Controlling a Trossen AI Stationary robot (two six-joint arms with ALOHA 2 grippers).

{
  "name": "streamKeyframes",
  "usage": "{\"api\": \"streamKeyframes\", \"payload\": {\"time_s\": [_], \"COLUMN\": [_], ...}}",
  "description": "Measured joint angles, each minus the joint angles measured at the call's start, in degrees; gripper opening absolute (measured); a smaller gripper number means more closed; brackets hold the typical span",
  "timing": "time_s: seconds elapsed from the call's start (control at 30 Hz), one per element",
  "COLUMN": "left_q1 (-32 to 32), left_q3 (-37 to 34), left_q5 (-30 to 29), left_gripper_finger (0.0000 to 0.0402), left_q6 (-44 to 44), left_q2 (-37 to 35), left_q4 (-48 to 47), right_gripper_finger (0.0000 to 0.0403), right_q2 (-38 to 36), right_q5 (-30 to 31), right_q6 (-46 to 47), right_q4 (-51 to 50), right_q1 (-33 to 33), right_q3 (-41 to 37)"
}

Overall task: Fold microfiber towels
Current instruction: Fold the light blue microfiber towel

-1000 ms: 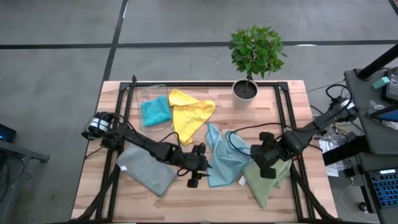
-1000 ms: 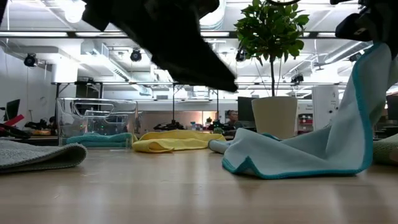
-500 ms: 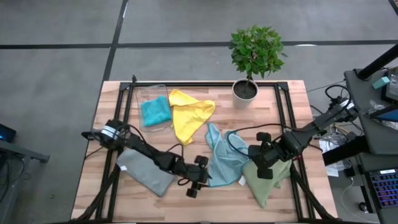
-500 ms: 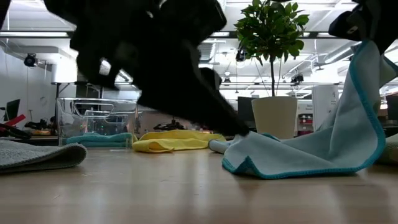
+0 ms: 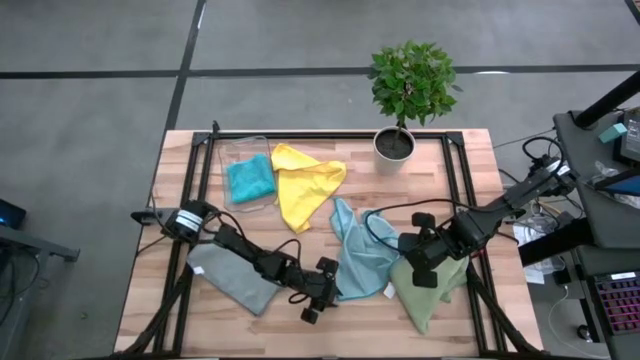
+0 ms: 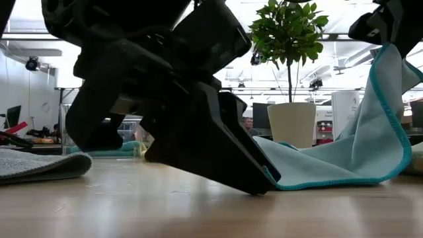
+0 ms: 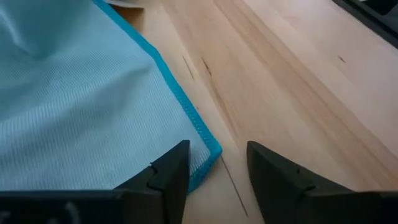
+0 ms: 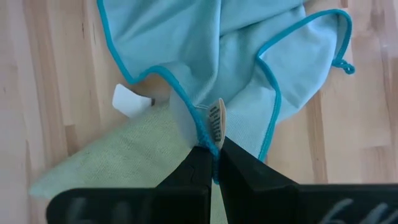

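In the low view, the left gripper [image 6: 218,149] fills the foreground, hiding most of the yellow towel [image 6: 140,151], the teal towel [image 6: 119,153] and the clear plastic bin [image 6: 65,125]. The grey towel [image 6: 39,165] is cut off by that picture's edge. In the right wrist view, the olive green towel [image 8: 118,165] lies partly under the light blue towel [image 8: 211,56].

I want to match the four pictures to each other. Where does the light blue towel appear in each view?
High view: light blue towel, front centre, between both grippers.
Low view: right half, one edge lifted at the far right.
Left wrist view: its corner by the left gripper.
Right wrist view: edge pinched by the right gripper.
Shared landmark: its teal hem.
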Motion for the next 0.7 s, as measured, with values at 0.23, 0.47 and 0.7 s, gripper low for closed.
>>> {"api": "streamKeyframes", "payload": {"time_s": [0.23,0.47,0.7], "left_q1": [0.2,0.3,0.3], "left_q3": [0.0,-0.8,-0.9], "left_q5": [-0.2,-0.2,-7.8], "left_gripper_finger": [0.0041,0.0001,0.0], "left_q6": [-1.4,2.2,7.3], "left_q2": [0.0,-4.0,-20.9], "left_q4": [-0.1,-3.4,-20.5], "right_gripper_finger": [0.0009,0.0009,0.0009], "right_q2": [0.0,0.0,-0.2], "right_q5": [0.0,0.0,3.7], "right_q6": [0.2,-0.3,-1.7], "right_q4": [0.5,0.7,-4.8], "right_q1": [0.0,0.0,0.2], "right_q3": [-0.1,0.6,8.3]}}
